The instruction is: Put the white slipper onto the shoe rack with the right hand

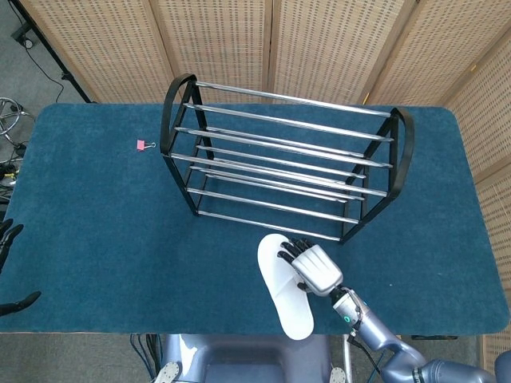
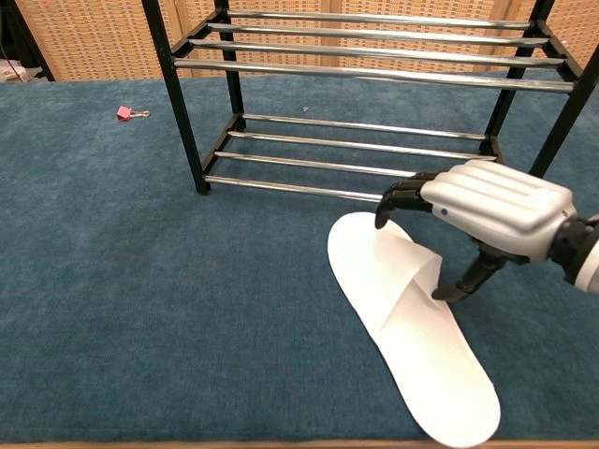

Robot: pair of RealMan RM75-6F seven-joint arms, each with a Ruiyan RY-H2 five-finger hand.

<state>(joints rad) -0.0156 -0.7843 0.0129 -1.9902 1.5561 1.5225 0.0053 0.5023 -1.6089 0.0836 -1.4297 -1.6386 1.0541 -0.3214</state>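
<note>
The white slipper lies flat on the blue table cover in front of the shoe rack, toe end toward the rack. My right hand hangs over the slipper's strap, palm down and fingers spread. In the chest view the right hand arches above the slipper, fingers curved toward the toe side and the thumb reaching down at the strap's right edge. It grips nothing. The rack stands empty, chrome rails between black ends. My left hand shows only at the table's left edge, fingers apart, holding nothing.
A small pink binder clip lies left of the rack, also seen as the clip in the chest view. The slipper's heel reaches the table's near edge. Woven screens stand behind the table.
</note>
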